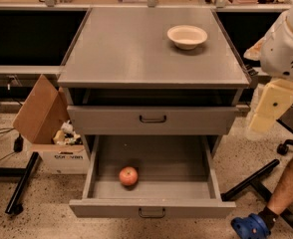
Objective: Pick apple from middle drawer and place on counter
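The apple (128, 176), small and red, lies on the floor of the middle drawer (106, 208), left of its centre. That drawer is pulled fully out at the bottom of the grey cabinet. The counter (136, 49) is the cabinet's flat grey top. My gripper (269, 107), a cream part under the white arm, hangs at the right side of the cabinet, level with the upper drawer. It is well above and to the right of the apple and holds nothing that I can see.
A cream bowl (187, 36) stands on the counter at the back right. The upper drawer front (152, 119) stands slightly out. A cardboard box (47, 133) sits on the floor to the left. A person's leg and blue shoe (251, 226) are at the bottom right.
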Available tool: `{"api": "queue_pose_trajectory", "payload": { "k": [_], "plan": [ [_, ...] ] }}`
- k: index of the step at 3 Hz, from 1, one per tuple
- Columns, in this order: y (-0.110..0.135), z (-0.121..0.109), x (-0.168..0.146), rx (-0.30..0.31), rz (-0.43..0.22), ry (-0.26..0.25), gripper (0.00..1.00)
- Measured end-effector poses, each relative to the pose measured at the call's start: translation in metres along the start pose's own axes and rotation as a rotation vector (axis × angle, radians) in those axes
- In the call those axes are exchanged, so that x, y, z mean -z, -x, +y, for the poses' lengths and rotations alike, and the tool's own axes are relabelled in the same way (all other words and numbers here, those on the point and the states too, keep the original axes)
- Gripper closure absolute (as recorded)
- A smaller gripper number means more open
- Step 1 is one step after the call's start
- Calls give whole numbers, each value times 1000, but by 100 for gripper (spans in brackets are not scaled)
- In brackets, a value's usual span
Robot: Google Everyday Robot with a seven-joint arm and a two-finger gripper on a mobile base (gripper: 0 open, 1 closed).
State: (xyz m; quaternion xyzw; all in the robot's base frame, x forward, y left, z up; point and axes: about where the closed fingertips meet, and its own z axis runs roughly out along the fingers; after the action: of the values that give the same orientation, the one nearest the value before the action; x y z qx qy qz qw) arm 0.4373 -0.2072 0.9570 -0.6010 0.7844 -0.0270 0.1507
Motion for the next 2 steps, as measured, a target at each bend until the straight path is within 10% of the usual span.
{"api": "queue_pose_trajectory", "payload": {
  "k": [2],
  "plan": [
    [40,44,-54,8,-87,45,0]
  ]
}}
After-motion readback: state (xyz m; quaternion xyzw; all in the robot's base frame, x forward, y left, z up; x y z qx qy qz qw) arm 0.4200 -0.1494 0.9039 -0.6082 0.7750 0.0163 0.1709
